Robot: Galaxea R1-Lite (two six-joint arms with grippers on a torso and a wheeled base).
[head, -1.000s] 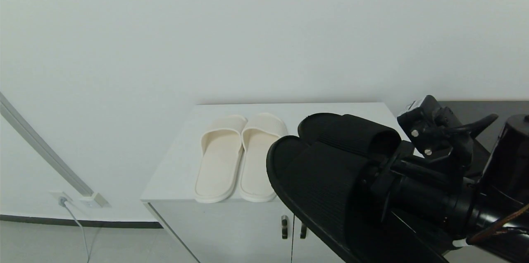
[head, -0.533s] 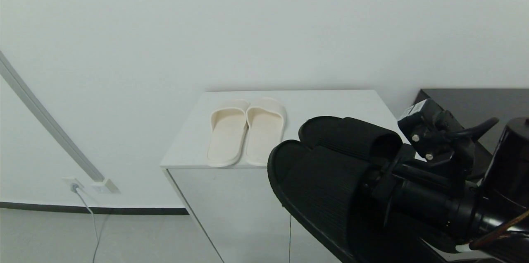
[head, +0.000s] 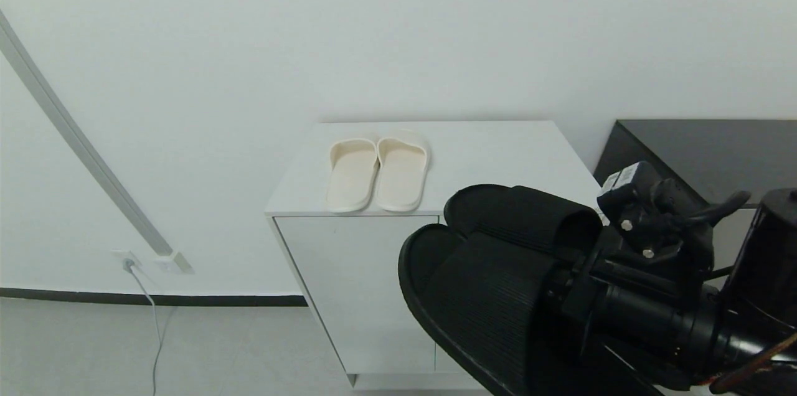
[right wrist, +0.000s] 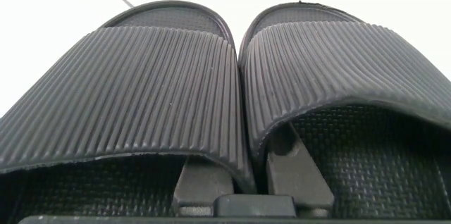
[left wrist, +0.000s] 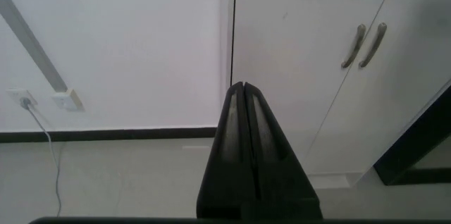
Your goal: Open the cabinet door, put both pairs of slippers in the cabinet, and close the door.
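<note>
Spotter: Doors [left wrist: 296,62] on the cabinet [head: 498,147] are both closed, with the handles [left wrist: 353,46] side by side at the centre seam.

Lead: And the black slippers [head: 492,284]?

Spotter: They're in the air in front of the cabinet's right half. The right gripper [right wrist: 246,175] has its fingers [right wrist: 201,185] under the straps, one in each shoe, pinching the two inner walls together.

Lead: Left gripper [left wrist: 244,111]?

Spotter: It's well short of the cabinet, pointed at its left side, with its fingers pressed together on nothing.

Lead: The other pair?

Spotter: The white slippers [head: 378,173] lie side by side on the cabinet top, at its front edge, left of the middle.

Lead: What worries you?

Spotter: The pinch takes only thin sidewalls, so I'd guess a jolt could let one shoe slide out. The held pair also hangs before the right door, and a door swinging open may strike it. The left fingers must part before they take a handle, or they will only push the door. An arm sweeping along the front edge could knock the white pair off.
</note>
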